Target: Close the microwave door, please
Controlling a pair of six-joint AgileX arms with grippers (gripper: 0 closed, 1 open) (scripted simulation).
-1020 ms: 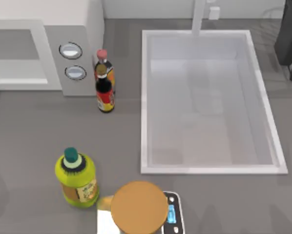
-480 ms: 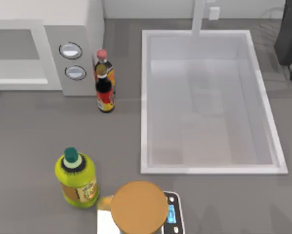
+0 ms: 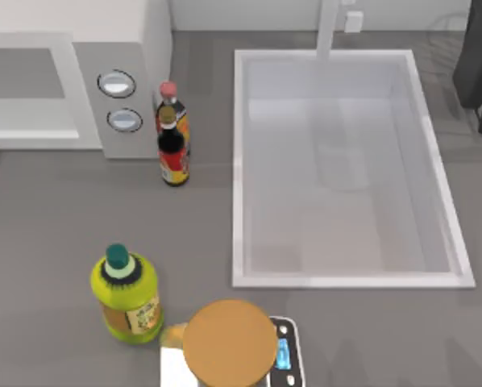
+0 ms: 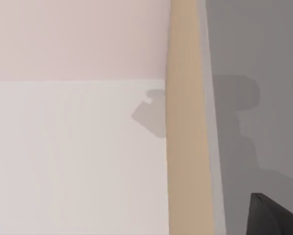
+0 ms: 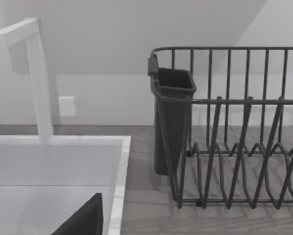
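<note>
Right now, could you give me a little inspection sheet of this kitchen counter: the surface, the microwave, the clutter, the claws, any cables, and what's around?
Surface: grey counter, bare between the items.
Job's things: white microwave at the top view's far left, two round dials; its door stands open, out of the top view.
Clutter: dark sauce bottle and a red-capped bottle beside the microwave; green bottle near the front; round tan lid over a scale.
Claws: nothing seen clearly; a dark corner sits in each wrist view.
Cables: nothing seen.
Surroundings: white sink with faucet; dark dish rack at far right.
</note>
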